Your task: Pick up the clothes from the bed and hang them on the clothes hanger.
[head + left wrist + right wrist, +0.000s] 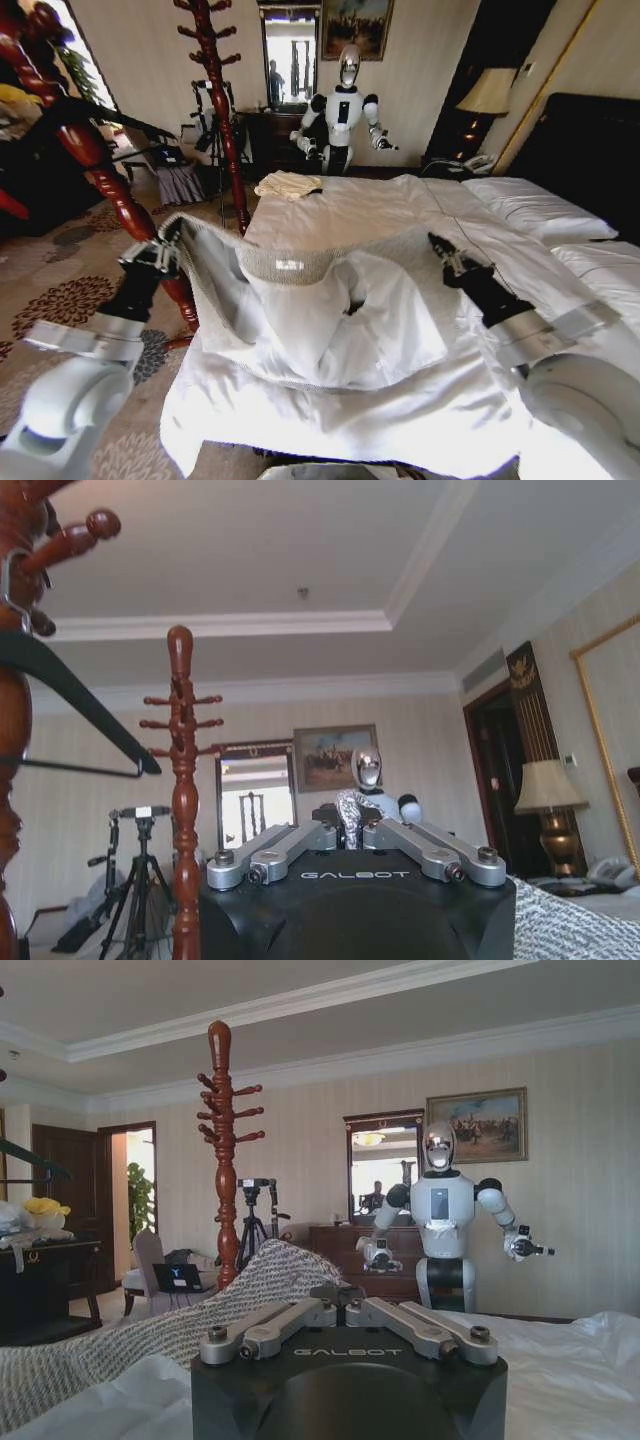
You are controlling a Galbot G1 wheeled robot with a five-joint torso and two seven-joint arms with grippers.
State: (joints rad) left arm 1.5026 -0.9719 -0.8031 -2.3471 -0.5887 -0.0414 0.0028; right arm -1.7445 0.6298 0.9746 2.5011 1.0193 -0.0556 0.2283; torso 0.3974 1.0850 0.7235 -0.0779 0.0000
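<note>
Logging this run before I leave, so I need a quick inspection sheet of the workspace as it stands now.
Surface: bed with white duvet, rumpled at the near edge.
Job's things: jacket is held spread over the bed, lining showing, both upper corners lifted; black hanger hangs on the near coat stand.
Clutter: folded cream cloth at the bed's far edge.
Grippers: left gripper shut on the jacket's left corner; right gripper shut on the jacket's other side.
Cables: thin dark cord across the bed's right side.
Surroundings: second coat stand, tripod, another robot by the mirror, lamp.
</note>
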